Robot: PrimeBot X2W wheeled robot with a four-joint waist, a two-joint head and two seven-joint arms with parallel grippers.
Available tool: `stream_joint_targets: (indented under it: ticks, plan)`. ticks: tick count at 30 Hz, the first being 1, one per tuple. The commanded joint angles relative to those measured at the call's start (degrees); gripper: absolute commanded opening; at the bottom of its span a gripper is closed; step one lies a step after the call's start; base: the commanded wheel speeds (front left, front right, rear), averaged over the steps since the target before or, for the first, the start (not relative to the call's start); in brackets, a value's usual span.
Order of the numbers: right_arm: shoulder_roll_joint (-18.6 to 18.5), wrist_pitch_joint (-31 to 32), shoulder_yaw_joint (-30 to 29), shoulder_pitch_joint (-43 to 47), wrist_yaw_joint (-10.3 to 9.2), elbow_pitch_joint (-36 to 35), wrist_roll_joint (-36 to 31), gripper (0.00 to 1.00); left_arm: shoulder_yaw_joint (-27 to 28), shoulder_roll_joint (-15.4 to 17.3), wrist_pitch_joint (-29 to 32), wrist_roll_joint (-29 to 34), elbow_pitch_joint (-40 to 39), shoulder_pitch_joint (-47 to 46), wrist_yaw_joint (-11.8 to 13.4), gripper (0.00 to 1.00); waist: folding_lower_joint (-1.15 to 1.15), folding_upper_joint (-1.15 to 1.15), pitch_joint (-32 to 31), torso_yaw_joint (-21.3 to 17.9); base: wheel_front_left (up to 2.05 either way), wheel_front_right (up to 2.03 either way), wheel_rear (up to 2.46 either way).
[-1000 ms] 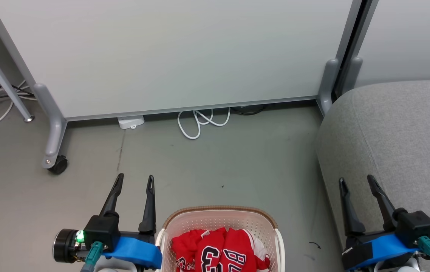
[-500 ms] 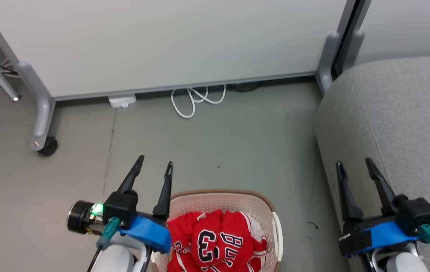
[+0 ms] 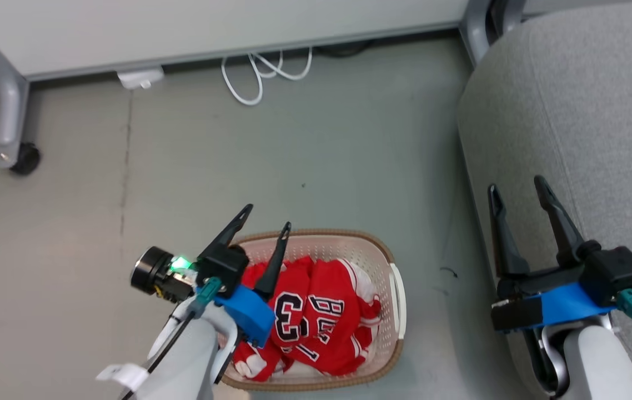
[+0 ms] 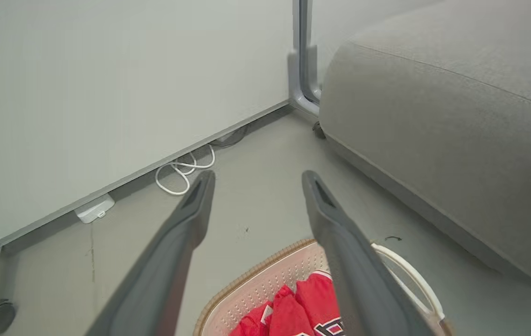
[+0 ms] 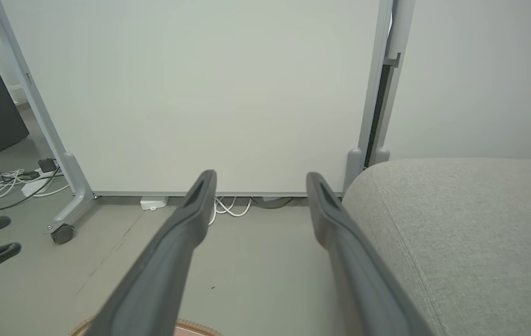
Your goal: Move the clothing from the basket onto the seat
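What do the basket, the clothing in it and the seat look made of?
The basket: probably matte cream plastic, given its moulded perforated walls. The clothing: soft red fabric, crumpled into folds, likely a knit jersey. The seat: grey woven upholstery, matte, with visible weave and a seam.

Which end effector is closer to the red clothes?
Left. The left end effector is over the basket rim beside the clothes; the right end effector is by the seat.

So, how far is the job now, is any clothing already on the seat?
Done: nothing yet; the visible seat bears no garment. In hand: the left pincer hangs open above the basket, over the red clothing, holding nothing; the right pincer is open by the seat. Left: grasp the clothing and carry it over.
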Motion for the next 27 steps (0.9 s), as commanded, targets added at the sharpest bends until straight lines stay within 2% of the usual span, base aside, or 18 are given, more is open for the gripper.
stream_joint_targets:
  ticks: [1, 17, 27]
  plan:
    - [-0.3, -0.2, 0.2, -1.1, 0.03, -0.4, -0.5, 1.00, -0.8, 0.3, -0.2, -0.1, 0.8, -1.5, -0.1, 1.00, -0.01, 0.00, 2.8, -1.3, 0.00, 0.00, 0.00]
    - [-0.3, -0.2, 1.1, -8.1, 0.03, -3.1, -1.1, 1.00, -19.5, 2.0, -0.2, -3.2, 17.5, -15.8, -0.1, 1.00, -0.01, 0.00, 16.4, -3.8, 0.00, 0.00, 0.00]
    - [-0.3, -0.2, 1.9, -11.3, 0.03, -4.3, -1.0, 1.00, -31.1, 1.9, -0.2, -4.3, 27.0, -22.3, -0.1, 1.00, -0.01, 0.00, 23.1, -5.5, 0.00, 0.00, 0.00]
